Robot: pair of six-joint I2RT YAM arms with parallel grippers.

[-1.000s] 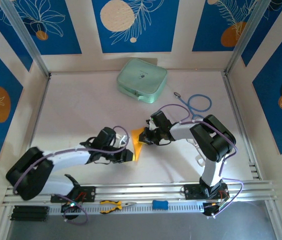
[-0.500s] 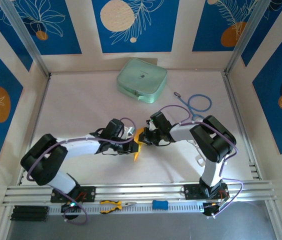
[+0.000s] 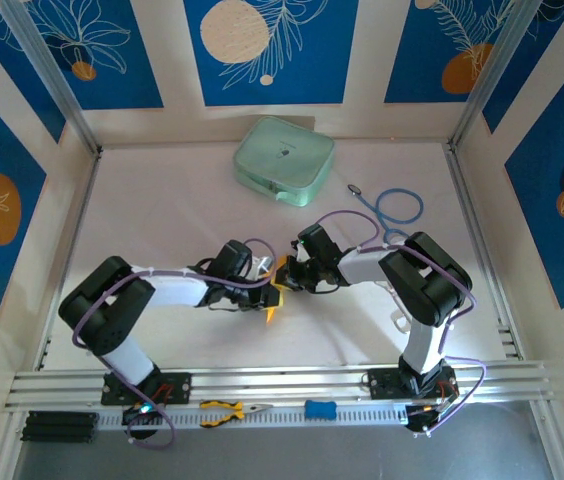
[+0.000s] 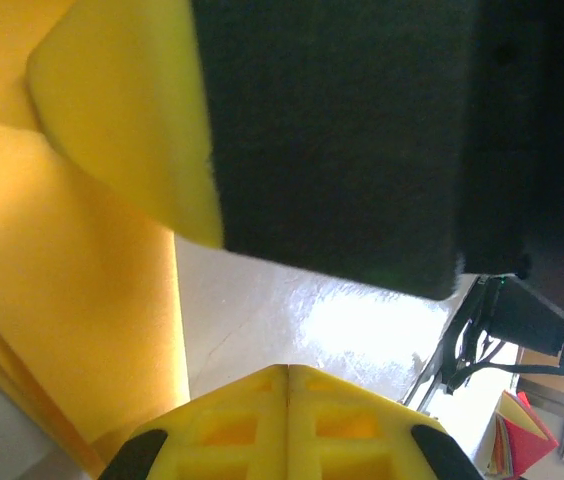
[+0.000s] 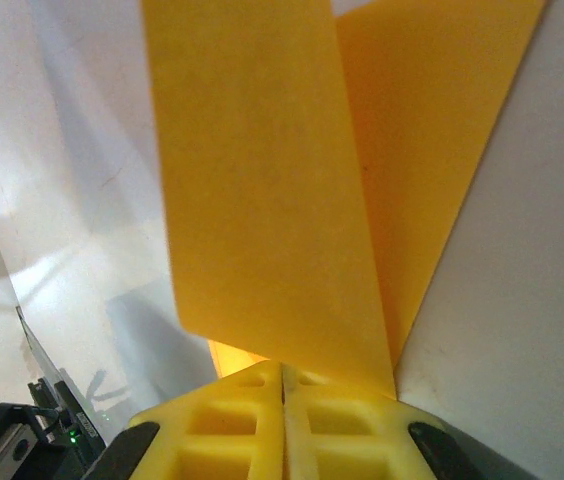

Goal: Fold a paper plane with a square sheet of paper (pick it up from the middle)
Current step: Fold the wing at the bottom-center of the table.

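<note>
The right gripper [image 5: 282,370] is clenched on a thin, folded orange-yellow sheet of paper [image 5: 262,200]. Two straight-edged flaps are fanned out from its fingertips. The left gripper [image 3: 262,292] is shut just beside the sheet; whether paper is pinched cannot be told. The sheet is held well apart from the pale green rounded-square case [image 3: 284,160], on its arm-base side, with bare white table [image 3: 162,220] left between.

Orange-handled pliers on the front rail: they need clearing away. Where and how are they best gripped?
Probably across both handles, from straight above: the pliers lie flat along the rail, handles left, nose right, and the handles look like the thickest part.
</note>
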